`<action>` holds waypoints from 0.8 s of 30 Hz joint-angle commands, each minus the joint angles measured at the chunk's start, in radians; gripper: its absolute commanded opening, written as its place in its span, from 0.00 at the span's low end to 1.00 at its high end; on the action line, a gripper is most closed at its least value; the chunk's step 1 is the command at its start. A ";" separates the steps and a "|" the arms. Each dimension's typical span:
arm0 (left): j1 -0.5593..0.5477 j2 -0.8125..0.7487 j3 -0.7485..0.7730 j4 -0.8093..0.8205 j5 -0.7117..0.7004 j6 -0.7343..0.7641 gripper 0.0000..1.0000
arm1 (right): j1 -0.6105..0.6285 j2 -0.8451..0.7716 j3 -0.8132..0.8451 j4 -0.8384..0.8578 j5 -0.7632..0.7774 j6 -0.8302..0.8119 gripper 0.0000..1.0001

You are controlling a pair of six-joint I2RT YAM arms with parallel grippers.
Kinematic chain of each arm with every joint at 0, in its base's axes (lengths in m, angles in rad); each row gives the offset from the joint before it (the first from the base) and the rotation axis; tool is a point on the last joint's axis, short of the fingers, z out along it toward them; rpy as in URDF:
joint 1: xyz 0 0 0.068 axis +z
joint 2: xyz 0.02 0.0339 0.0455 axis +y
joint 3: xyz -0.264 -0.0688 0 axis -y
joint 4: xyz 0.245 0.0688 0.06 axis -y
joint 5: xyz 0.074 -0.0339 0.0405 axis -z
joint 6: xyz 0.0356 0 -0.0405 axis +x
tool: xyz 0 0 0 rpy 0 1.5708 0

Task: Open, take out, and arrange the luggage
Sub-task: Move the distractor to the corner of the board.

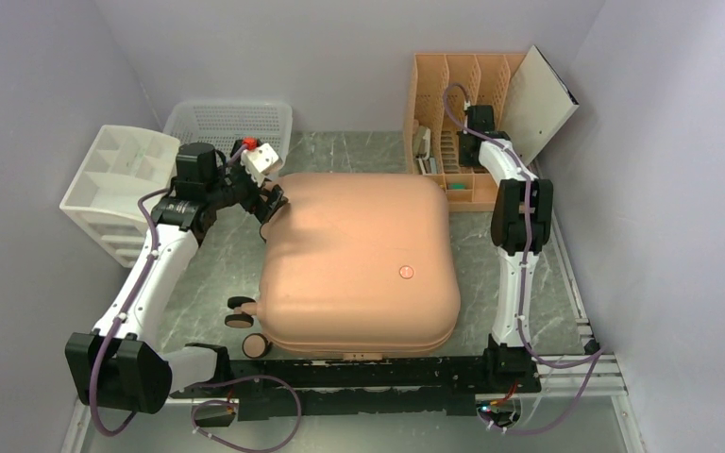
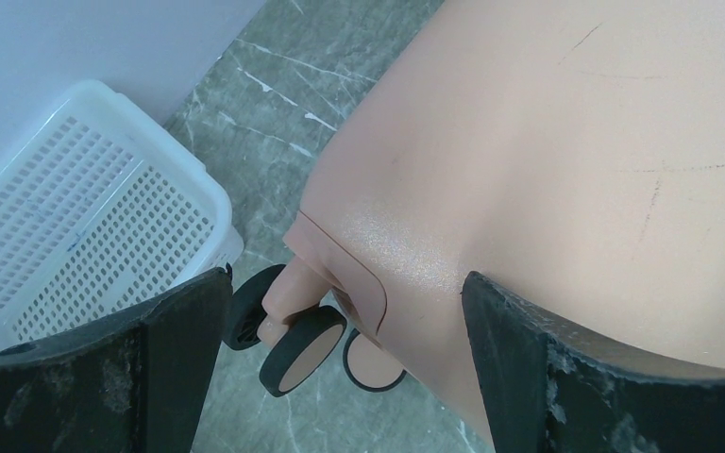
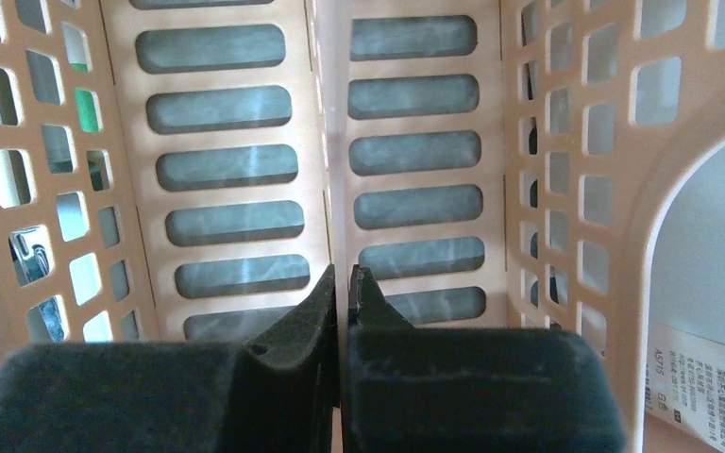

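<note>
Pale lilac walls enclose a grey-green marbled worktop [image 1: 349, 151]. Legible writing is limited to a white label [image 3: 713, 382] at the lower right of the right wrist view, printed "COMIX"; its smaller characters cannot be read. A small round logo [image 1: 406, 272] sits on the lid of the suitcase [image 1: 359, 260], too small to read.

The salmon-pink suitcase lies flat and shut at the centre of the worktop, with black wheels [image 1: 241, 311] at its left corners. A white perforated basket [image 1: 231, 123] stands at the far left beside a white drawer unit [image 1: 118, 175]. An orange-tan slotted file rack [image 1: 453, 85] stands at the far right, a white board [image 1: 538, 104] leaning on its right end.

The left arm rises from its near-left base and bends inward; the left gripper [image 1: 272, 200] hovers at the suitcase's far-left corner, jaws spread wide on either side of that corner and its wheels, gripping nothing. The right arm stretches up the suitcase's right side, its wrist inside the rack; the right gripper [image 3: 345, 283] faces a slotted rack wall, fingertips pinching the rack's thin divider between them.
</note>
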 commanded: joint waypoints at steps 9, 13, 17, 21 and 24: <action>0.006 0.059 -0.037 -0.081 0.011 -0.003 0.97 | -0.225 0.108 0.061 0.238 0.355 -0.151 0.00; 0.006 0.062 -0.038 -0.081 0.010 -0.004 0.97 | -0.257 0.142 0.109 0.221 0.352 -0.148 0.00; 0.007 0.065 -0.036 -0.083 0.008 -0.003 0.97 | -0.275 0.164 0.142 0.211 0.371 -0.134 0.00; 0.010 0.066 -0.039 -0.080 0.006 -0.003 0.97 | -0.281 0.166 0.156 0.205 0.407 -0.097 0.00; 0.012 0.067 -0.039 -0.080 0.007 -0.003 0.97 | -0.283 0.185 0.189 0.196 0.471 -0.081 0.00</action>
